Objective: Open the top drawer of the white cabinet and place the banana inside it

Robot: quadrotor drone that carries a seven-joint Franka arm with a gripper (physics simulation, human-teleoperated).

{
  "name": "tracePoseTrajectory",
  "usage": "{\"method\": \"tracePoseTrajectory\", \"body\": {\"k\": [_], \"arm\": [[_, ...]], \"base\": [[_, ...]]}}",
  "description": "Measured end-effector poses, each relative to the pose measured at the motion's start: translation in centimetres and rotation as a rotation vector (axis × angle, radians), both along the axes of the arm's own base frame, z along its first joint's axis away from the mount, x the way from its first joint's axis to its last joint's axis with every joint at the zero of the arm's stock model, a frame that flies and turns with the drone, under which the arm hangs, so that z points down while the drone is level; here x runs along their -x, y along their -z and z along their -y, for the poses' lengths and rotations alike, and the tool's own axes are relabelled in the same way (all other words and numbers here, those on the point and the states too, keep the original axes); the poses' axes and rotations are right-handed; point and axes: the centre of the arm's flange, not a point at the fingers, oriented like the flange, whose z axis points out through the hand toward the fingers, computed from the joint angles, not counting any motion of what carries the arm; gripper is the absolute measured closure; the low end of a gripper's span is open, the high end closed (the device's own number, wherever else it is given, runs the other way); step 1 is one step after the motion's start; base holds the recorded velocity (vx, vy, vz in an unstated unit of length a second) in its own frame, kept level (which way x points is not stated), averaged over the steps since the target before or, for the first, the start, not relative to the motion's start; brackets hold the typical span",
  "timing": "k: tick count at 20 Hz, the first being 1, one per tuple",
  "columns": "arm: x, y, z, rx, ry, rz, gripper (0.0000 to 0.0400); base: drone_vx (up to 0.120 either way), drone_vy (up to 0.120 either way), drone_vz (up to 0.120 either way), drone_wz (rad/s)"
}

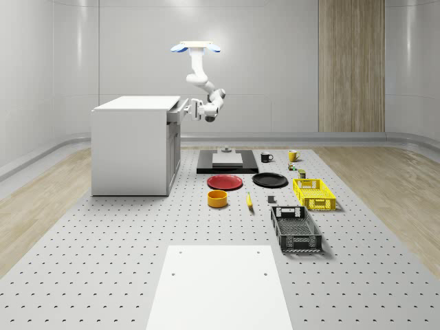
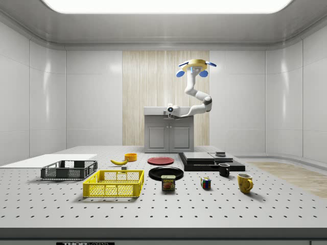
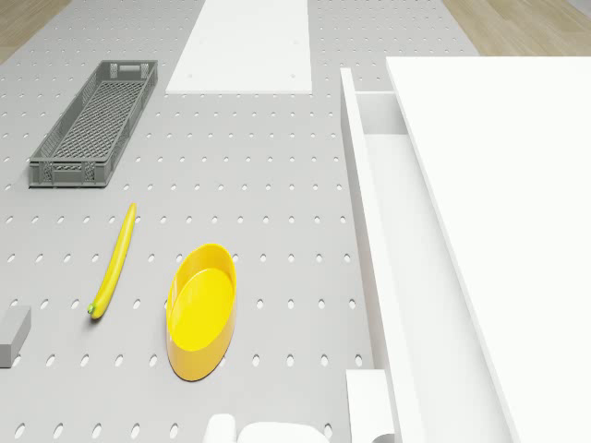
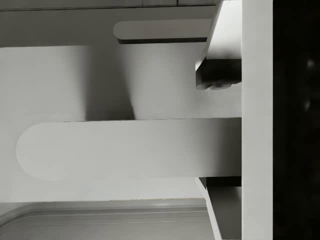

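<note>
Pale grey perforated tabletop across the lower whole-scene view. At its left centre, a white box-shaped cabinet, with the top drawer pulled partway out toward the whole-scene view's right, its bare white inside open to the drone view. Hovering above the cabinet's right front, in the upper middle of the frame, a white quadrotor drone with blue rotor pods; hanging below it, a white jointed arm, bent back leftward to the drawer front. Lower right of the frame, a dark grey slatted plastic crate. Left of that, a round yellow-orange bowl. Just right of the bowl and apart from it, the slim yellow banana, flat on the tabletop, well apart from the cabinet and outside the drawer. At the drawer front, the two-finger gripper, fingers spread apart on either side of the white rounded bar handle, one with a visible gap, not clamped.
</note>
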Motion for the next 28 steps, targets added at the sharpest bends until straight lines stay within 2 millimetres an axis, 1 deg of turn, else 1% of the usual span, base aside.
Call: {"method": "tracePoseTrajectory", "body": {"k": [2, 5, 6, 7, 9, 11, 13, 18, 28], "arm": [[0.4, -0.8, 1.4, 0.014, -0.001, -0.032, 0.0148], [0.2, -0.3, 3.0, 0.009, -0.001, -0.012, 0.0192], [0.1, -0.2, 3.5, 0.006, 0.0, -0.008, 0.0184], [0.1, -0.1, 4.0, 0.002, 0.0, -0.005, 0.0144], [0.0, 0.0, 4.8, -0.004, 0.0, -0.001, 0.0087], [-0.1, 0.1, 5.4, -0.008, 0.0, 0.002, 0.0053], [-0.1, 0.2, 5.8, -0.011, 0.0, 0.005, 0.0032], [-0.2, 0.3, 6.4, -0.015, 0.0, 0.008, 0.0009], [-0.2, 0.3, 6.6, -0.018, 0.0, 0.009, 0.0001]], "base": [[0.0, 0.0, 0.0, 0.0], [0.0, 0.0, 0.0, 0.0], [0.0, 0.0, 0.0, 0.0], [0.0, 0.0, 0.0, 0.0], [0.0, 0.1, 0.0, 0.0], [0.0, 0.12, 0.0, 0.0], [0.04, 0.12, 0.0, 0.0], [0.12, 0.12, 0.0, 0.0], [0.12, 0.12, 0.0, 0.0]]}}
